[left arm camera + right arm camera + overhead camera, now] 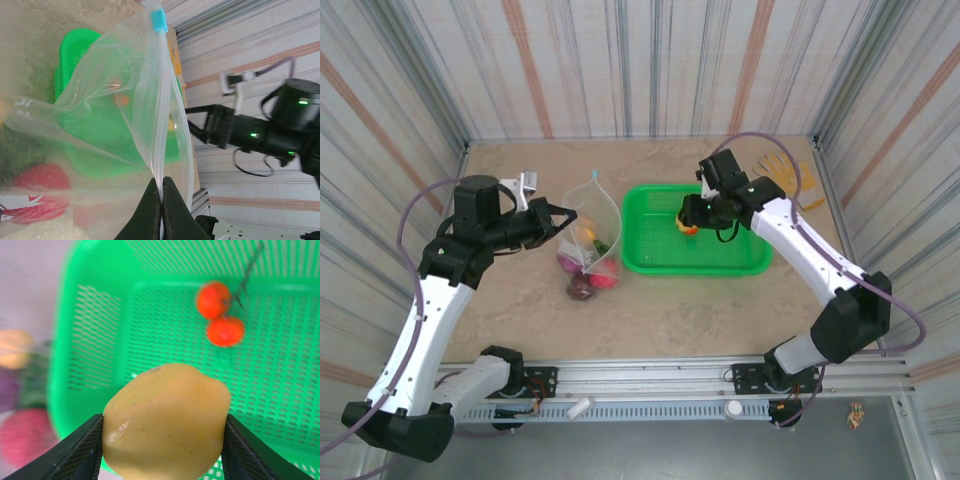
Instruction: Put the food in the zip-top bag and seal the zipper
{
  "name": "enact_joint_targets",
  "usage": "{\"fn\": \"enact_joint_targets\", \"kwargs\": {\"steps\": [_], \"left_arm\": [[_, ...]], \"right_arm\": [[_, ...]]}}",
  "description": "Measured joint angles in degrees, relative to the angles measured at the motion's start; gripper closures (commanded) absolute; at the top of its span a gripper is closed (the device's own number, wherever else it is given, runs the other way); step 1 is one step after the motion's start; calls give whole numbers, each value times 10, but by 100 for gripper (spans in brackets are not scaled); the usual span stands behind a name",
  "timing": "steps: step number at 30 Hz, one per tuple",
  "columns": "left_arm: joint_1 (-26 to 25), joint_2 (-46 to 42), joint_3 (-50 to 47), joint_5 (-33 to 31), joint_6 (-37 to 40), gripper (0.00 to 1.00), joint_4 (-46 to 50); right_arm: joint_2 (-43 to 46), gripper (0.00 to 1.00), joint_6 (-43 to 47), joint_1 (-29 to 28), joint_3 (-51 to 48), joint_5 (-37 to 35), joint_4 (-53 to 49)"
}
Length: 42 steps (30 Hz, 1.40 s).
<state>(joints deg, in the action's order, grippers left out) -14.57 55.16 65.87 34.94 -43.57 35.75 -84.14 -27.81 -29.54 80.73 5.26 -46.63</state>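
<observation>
Nearest the front edge of the desk (670,320), a small heap of food (590,278), pink-red and dark purple among it, lies in the bottom of the zip-top bag (592,232). The bag's long axis runs away from me, from that heap toward the far wall, and ends at a blue slider (157,20).

Just behind the heap, the left gripper (558,215) comes in from the left. Its jaws are pressed together on one lip of the zipper (169,105), holding that edge taut and lifted. The wrist view shows the other lip bulging away from it, so I judge the mouth to be open, though I cannot tell how wide.

A little farther back and to the right, the right gripper (690,222) hangs above the middle of the green basket (695,268). It is clamped on a yellow fruit (167,420), one finger on each side. Two tiny tomatoes (220,315) lie on the basket floor beyond it.

The next move turns on one relation. The bag's mouth lies to the left of the held fruit, just past the basket's left wall, and the rim runs near to far across that path. The right arm is the one carrying the fruit and is near the opening. I judge it must cross leftward and come down between the two lips.

Far back, by the right corner, a yellow glove (785,172) lies on the desk.
</observation>
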Motion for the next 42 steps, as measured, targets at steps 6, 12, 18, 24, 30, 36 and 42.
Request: {"fn": "enact_joint_targets", "kwargs": {"steps": [6,12,18,24,30,36,42], "left_arm": [[0,0,0,0,0,100,0],[0,0,0,0,0,100,0],[0,1,4,0,0,100,3],[2,2,9,-9,1,100,17],[2,3,14,-9,1,100,21],[2,3,14,-9,1,100,19],[2,3,15,-7,1,100,19]], "right_arm": [[7,47,19,-93,148,-7,-19],[-25,47,46,-185,289,-9,-26],[-94,46,62,-233,358,-4,-35],[-168,45,75,-273,378,-23,-61],[-202,44,84,-291,384,-73,-89],[-226,42,89,-297,395,-118,-106],[-239,24,90,-297,405,-148,-105]]}}
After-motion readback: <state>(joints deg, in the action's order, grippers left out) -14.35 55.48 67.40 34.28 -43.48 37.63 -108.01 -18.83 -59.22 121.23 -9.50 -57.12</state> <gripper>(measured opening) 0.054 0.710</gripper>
